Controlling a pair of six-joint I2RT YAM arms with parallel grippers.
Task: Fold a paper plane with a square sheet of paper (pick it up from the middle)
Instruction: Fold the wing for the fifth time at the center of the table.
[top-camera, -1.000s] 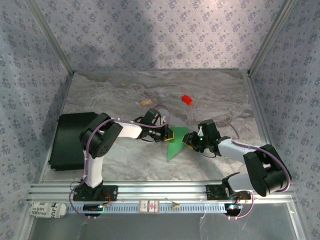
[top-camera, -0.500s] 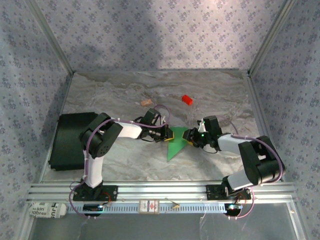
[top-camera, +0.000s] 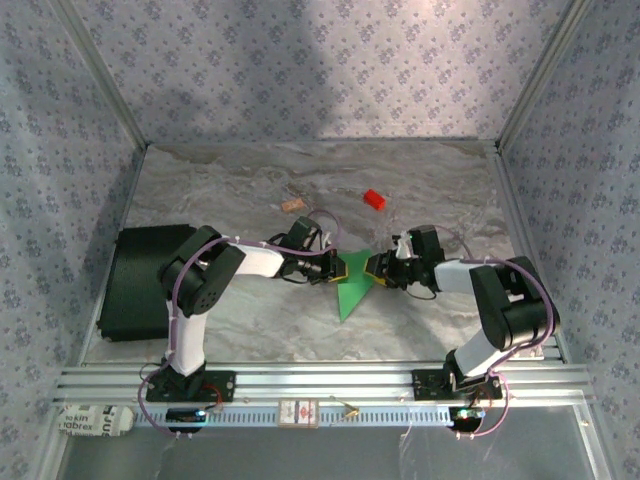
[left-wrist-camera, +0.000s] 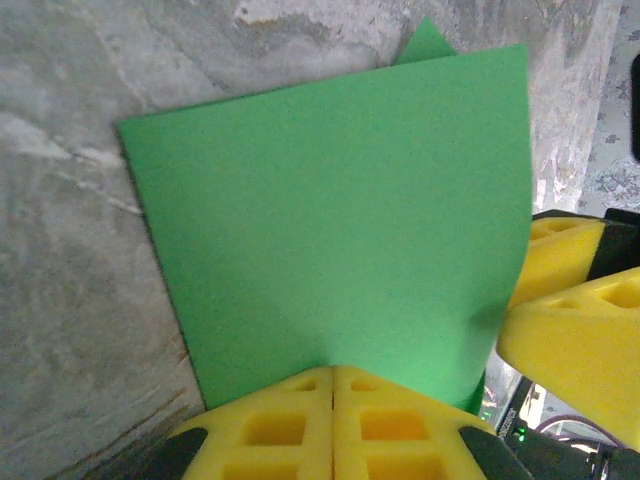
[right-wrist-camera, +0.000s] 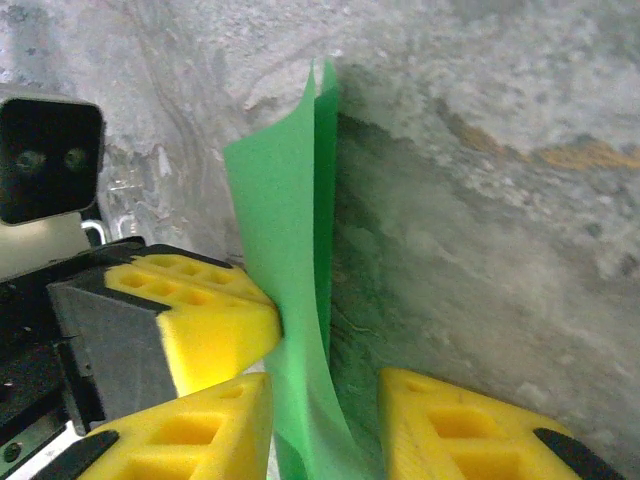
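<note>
The square sheet of paper (top-camera: 354, 288) is bright green, folded double and standing on edge on the marble table between the two grippers. My left gripper (left-wrist-camera: 333, 372) is shut, its yellow tips pressed against the sheet's broad face (left-wrist-camera: 330, 200). In the right wrist view the left gripper's fingers (right-wrist-camera: 215, 320) push on the paper (right-wrist-camera: 290, 220) from the left. My right gripper (right-wrist-camera: 325, 400) is open and straddles the paper's lower edge: one finger touches it, the other stands apart. From the left wrist, the right gripper's fingers (left-wrist-camera: 580, 330) sit at the sheet's right edge.
A small red block (top-camera: 374, 199) and a tan cork piece (top-camera: 293, 206) lie farther back on the table. A black flat case (top-camera: 140, 280) lies at the left. The aluminium rail (top-camera: 320, 380) runs along the near edge, and patterned walls enclose the table.
The right arm's elbow has swung left, its gripper has shifted slightly farther back at the paper, and its jaws have narrowed slightly. The left gripper has stayed in place and shut.
</note>
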